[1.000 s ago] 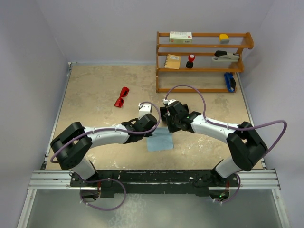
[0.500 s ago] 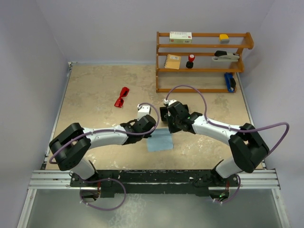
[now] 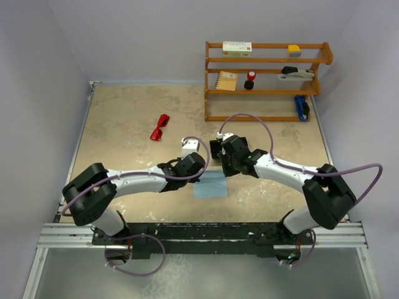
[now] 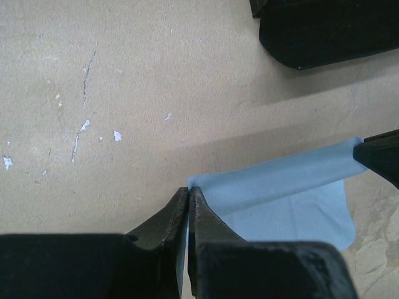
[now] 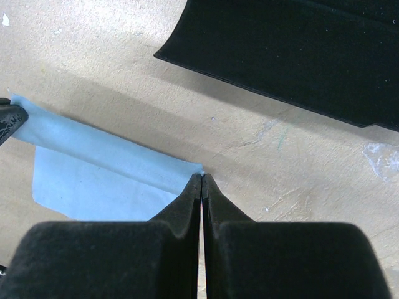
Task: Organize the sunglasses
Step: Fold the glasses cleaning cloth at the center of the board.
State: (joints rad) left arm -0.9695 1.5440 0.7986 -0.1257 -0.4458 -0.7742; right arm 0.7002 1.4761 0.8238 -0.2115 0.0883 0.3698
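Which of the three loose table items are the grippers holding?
The light blue cloth: left gripper and right gripper each pinch a corner. The red sunglasses and black case lie apart, ungripped.

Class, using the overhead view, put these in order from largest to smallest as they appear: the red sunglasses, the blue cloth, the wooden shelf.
1. wooden shelf
2. blue cloth, though it is partly hidden
3. red sunglasses

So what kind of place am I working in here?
Probably a robot test cell, not a real room: plain lilac walls box in a beige tabletop, an aluminium rail runs along its near edge, and a small wooden shelf of desk items stands at the back.
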